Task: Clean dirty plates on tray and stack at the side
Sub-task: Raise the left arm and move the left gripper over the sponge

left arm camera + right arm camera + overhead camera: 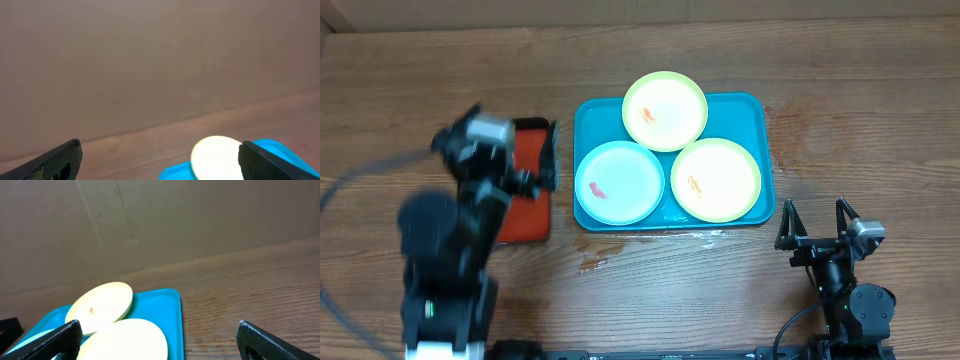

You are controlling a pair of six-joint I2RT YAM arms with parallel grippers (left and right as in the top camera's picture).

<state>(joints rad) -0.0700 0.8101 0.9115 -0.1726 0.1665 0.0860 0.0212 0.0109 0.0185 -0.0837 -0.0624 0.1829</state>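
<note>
The teal tray lies at the table's middle with three plates on it. A yellow-green plate sits at the back, a light blue plate front left, and a second yellow-green plate front right; each carries a small red or orange smear. My left gripper hangs open above the red tray, left of the teal one, holding nothing. In the left wrist view the gripper frames one pale plate. My right gripper rests open near the front right, empty. Ahead of it are both pale plates and the tray.
A smaller red tray with a dark rim lies left of the teal one, under my left arm. Pale stains mark the wood in front of the teal tray. A brown cardboard wall closes the far side.
</note>
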